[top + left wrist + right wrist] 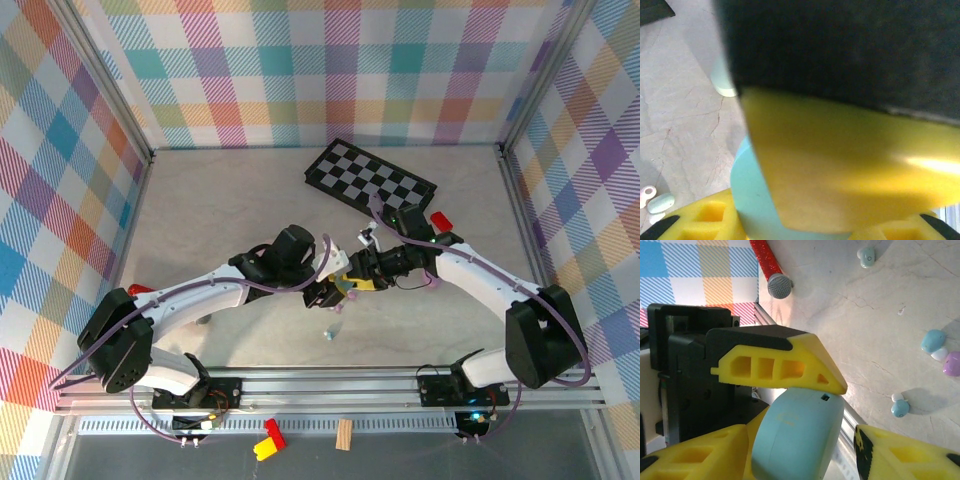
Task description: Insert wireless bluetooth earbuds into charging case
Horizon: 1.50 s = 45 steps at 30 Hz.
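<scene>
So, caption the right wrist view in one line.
Left gripper holds a pale blue case; loose earbuds lie on the table.

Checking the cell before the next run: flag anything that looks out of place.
Loose earbuds lie scattered across the table, well apart from the teal case. A red-and-yellow block and a wooden block lie off the table, past its near edge, as if they had dropped there.

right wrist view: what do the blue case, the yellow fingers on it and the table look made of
Case: smooth plastic, satin pastel finish; soft even sheen, moulded port hole. Yellow fingers: matte rigid plastic, perhaps printed; hollow cut-out cells. Table: pale stone-look top with thin veins; real marble or laminate, cannot tell.
</scene>
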Tool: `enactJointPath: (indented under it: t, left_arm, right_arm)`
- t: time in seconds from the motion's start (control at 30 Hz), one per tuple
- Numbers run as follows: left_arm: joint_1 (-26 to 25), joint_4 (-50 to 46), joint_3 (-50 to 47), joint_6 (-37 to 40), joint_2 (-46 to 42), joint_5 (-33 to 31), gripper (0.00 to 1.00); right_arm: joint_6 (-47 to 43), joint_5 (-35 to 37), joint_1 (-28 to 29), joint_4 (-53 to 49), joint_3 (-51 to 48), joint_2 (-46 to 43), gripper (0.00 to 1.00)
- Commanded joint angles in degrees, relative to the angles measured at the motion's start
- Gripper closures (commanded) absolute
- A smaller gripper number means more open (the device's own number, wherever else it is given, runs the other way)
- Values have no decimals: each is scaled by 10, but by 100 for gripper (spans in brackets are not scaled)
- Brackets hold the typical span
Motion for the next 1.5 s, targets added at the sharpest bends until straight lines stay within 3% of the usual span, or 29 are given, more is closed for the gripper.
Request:
enactJointPath:
  t: [0.0, 0.17, 0.3, 0.43, 0.53, 0.63, 0.93, 1.17, 1.3, 1.47]
  left_arm:
    - [-2, 20, 16, 10, -11, 15, 59]
    - [-3, 16, 16, 12, -11, 9, 58]
    - [-3, 31, 7, 9, -23, -8, 51]
    - [-3, 86, -25, -3, -46, -30, 28]
    - [-2, 180, -71, -20, -71, -45, 9]
    - [-2, 307, -128, -39, -91, -56, 2]
    - [2, 592, -184, -134, -66, -89, 0]
    - [18, 892, -202, -186, 43, -41, 2]
    - [20, 889, -157, -189, 76, -6, 4]
    - [38, 892, -123, -210, 93, 26, 6]
  right_arm:
    - [5, 0, 2, 4, 8, 1, 49]
    - [6, 11, 2, -7, 11, -1, 69]
    - [12, 14, 1, -12, 17, -11, 78]
    - [30, 2, -8, 1, 20, -26, 83]
    - [70, -25, -24, 43, 11, -45, 85]
    - [123, -60, -45, 101, -3, -68, 86]
    - [350, -143, -101, 353, -48, -111, 92]
    - [484, -153, -118, 485, -48, -110, 94]
    - [559, -146, -118, 566, -48, -101, 95]
    - [584, -142, -118, 594, -37, -101, 96]
